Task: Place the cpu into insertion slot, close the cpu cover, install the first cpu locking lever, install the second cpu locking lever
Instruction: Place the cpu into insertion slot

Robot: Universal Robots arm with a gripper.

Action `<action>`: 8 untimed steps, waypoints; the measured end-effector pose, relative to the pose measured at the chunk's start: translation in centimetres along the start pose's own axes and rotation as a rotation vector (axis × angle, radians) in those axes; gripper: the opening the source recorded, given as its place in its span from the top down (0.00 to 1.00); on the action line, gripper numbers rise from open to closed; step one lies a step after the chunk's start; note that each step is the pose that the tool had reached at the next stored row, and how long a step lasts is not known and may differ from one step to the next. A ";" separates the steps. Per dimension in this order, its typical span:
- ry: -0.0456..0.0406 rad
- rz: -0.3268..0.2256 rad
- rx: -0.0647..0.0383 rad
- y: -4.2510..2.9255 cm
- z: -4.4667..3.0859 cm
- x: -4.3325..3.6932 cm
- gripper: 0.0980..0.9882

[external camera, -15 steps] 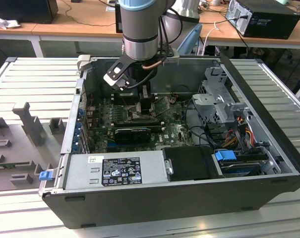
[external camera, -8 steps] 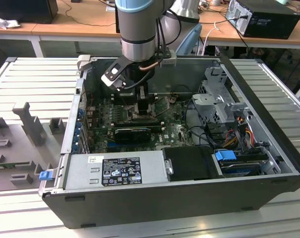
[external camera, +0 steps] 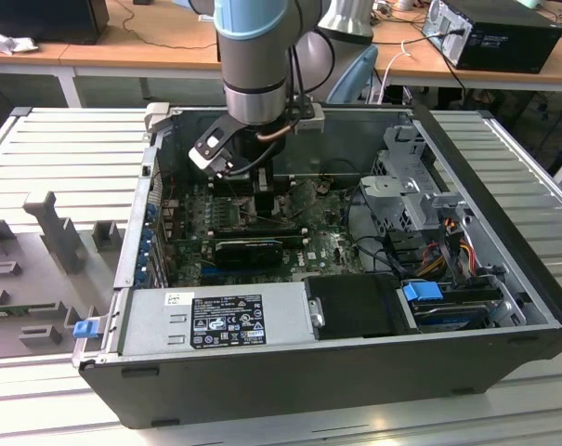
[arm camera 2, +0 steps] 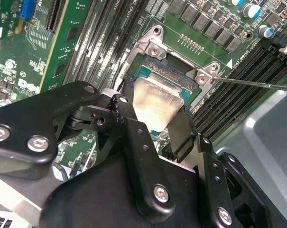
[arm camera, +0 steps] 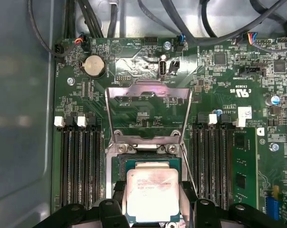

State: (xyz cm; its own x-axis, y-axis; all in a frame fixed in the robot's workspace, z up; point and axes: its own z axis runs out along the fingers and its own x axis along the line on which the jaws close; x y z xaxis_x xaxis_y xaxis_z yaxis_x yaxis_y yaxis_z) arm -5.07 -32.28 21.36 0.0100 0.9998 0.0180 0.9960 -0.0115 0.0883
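Observation:
The cpu (arm camera 2: 157, 102), a flat silver-beige square, sits between the black fingers of my gripper (arm camera 2: 155, 108), which is shut on its two side edges. In the first wrist view the cpu (arm camera: 152, 192) hangs right over the insertion slot (arm camera: 115, 164), and the chip's own teal board shows around its silver lid. I cannot tell whether the chip touches the socket floor. The cpu cover (arm camera: 148, 88), a thin grey metal frame, stands swung open beyond the socket. A thin wire lever (arm camera 2: 257, 84) sticks out beside the socket. In the exterior view my gripper (external camera: 253, 186) reaches down inside the open computer case.
Long black memory slots (arm camera: 79, 161) flank the socket on both sides of the green motherboard (arm camera: 219, 95). Cables (arm camera: 190, 28) run along the board's far edge. A black card (external camera: 248, 251), the power supply (external camera: 215, 321) and a drive cage (external camera: 411, 186) crowd the case.

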 end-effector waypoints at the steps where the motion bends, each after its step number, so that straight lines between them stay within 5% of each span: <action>1: -0.0002 0.001 0.000 0.00 0.05 0.03 0.52; 8: -0.0011 0.012 0.000 -0.08 0.56 0.19 0.52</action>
State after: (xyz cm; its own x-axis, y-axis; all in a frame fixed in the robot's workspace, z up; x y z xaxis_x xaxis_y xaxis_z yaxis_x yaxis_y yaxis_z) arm -5.09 -32.08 20.80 0.0219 0.9996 0.0179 0.9958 -0.0234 0.0882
